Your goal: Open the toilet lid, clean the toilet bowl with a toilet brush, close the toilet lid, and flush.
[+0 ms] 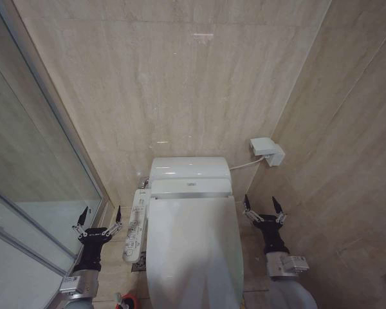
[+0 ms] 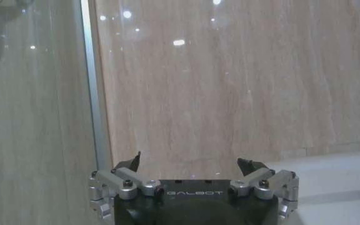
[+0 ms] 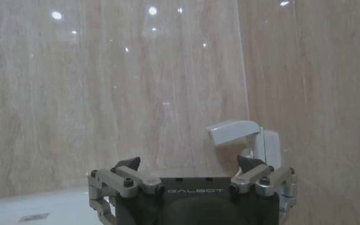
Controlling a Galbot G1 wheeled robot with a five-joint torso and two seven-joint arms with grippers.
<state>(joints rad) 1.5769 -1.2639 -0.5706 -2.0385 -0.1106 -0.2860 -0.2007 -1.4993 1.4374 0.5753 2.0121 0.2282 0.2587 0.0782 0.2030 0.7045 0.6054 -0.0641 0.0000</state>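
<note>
The glossy white toilet lid (image 1: 193, 251) lies shut over the toilet in the lower middle of the head view, so the toilet bowl is hidden beneath it. My left gripper (image 1: 97, 214) hovers open to the left of the toilet, beside the button panel, holding nothing; its fingers (image 2: 131, 161) point at the back wall. My right gripper (image 1: 264, 205) stands open to the right of the lid, also with nothing in it, fingers (image 3: 127, 164) toward the wall. A bit of red with a white stick, likely the toilet brush (image 1: 123, 301), peeks at the bottom edge left of the toilet.
The white tank (image 1: 189, 176) sits against the beige back wall. A long white button panel (image 1: 136, 226) runs along the toilet's left side. A glass shower partition (image 1: 45, 180) closes off the left. A white wall box (image 1: 266, 150) with a hose hangs at the right corner.
</note>
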